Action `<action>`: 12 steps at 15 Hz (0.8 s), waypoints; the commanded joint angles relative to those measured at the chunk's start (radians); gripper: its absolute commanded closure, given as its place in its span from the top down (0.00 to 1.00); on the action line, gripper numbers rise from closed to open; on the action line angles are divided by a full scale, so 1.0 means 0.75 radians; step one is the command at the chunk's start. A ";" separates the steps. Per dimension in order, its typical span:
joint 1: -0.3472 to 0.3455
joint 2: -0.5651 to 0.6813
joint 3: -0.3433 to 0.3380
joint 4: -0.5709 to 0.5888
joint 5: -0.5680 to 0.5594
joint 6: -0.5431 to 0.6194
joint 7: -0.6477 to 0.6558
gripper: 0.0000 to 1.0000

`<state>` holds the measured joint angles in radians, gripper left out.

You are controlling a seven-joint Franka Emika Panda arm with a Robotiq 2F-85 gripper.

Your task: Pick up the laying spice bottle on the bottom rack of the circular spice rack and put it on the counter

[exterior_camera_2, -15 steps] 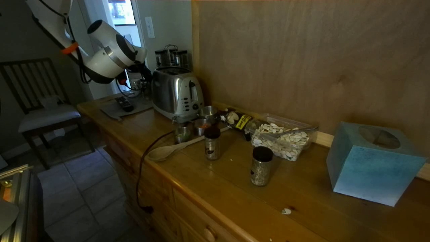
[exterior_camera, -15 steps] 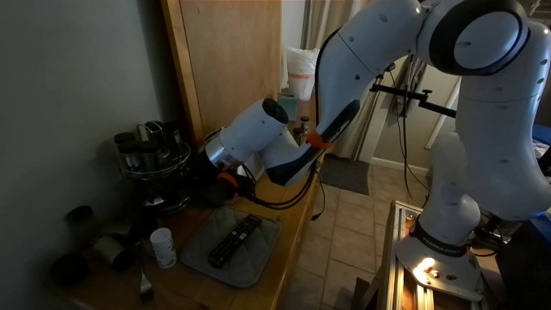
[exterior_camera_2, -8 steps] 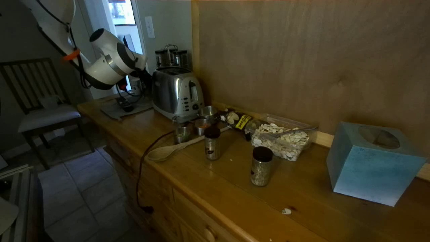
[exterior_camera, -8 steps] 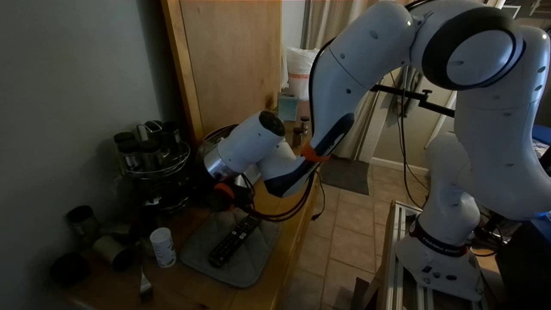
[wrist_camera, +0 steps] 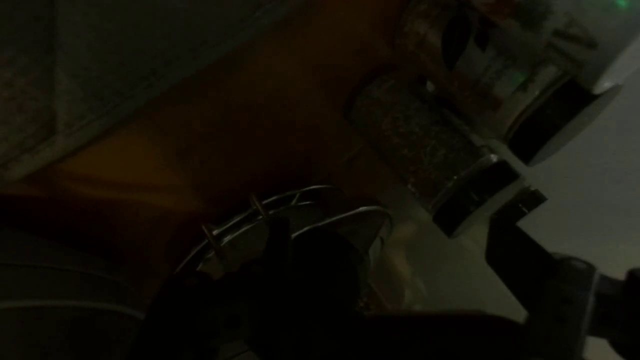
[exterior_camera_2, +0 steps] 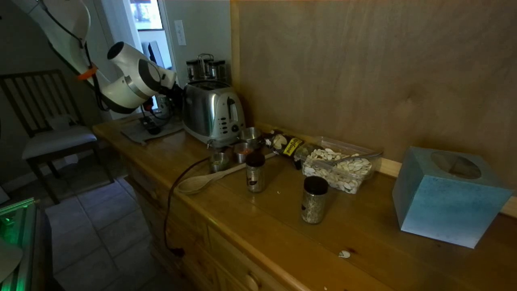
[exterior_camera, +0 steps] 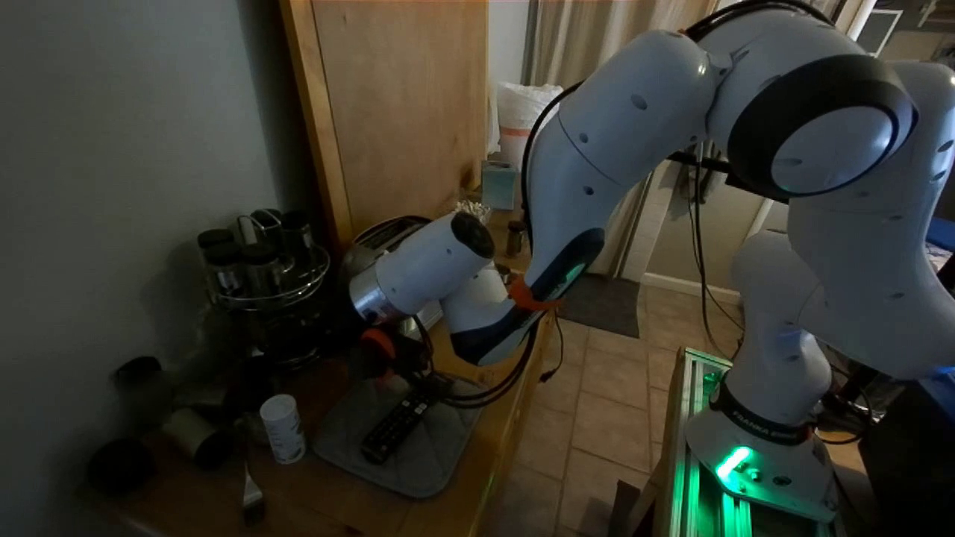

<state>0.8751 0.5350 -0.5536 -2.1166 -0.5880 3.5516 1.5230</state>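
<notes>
Nearest, one blue tissue box (exterior_camera_2: 448, 210) stands by the back edge of the wooden counter (exterior_camera_2: 258, 232), then two upright glass jars (exterior_camera_2: 314, 204), three metal cups (exterior_camera_2: 243, 152), one steel toaster (exterior_camera_2: 208, 115). Past it, the bent arm (exterior_camera: 589, 160) reaches over the front edge, claw (wrist_camera: 400, 215) spread wide close to the wire circular spice rack (exterior_camera: 262, 301) at the back edge, whose lying bottle I cannot make out.

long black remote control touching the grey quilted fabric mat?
Touching. An exterior view shows the remote control lying flat on the mat, which is visible along both long sides.
</notes>
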 commanded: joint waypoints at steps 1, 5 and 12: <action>0.116 0.077 -0.113 -0.008 0.157 0.112 -0.037 1.00; 0.186 0.133 -0.171 -0.020 0.270 0.190 -0.048 1.00; -0.062 0.090 0.249 -0.045 0.849 0.287 -0.646 0.70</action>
<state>0.9277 0.6264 -0.5151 -2.1325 -0.1165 3.7136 1.2342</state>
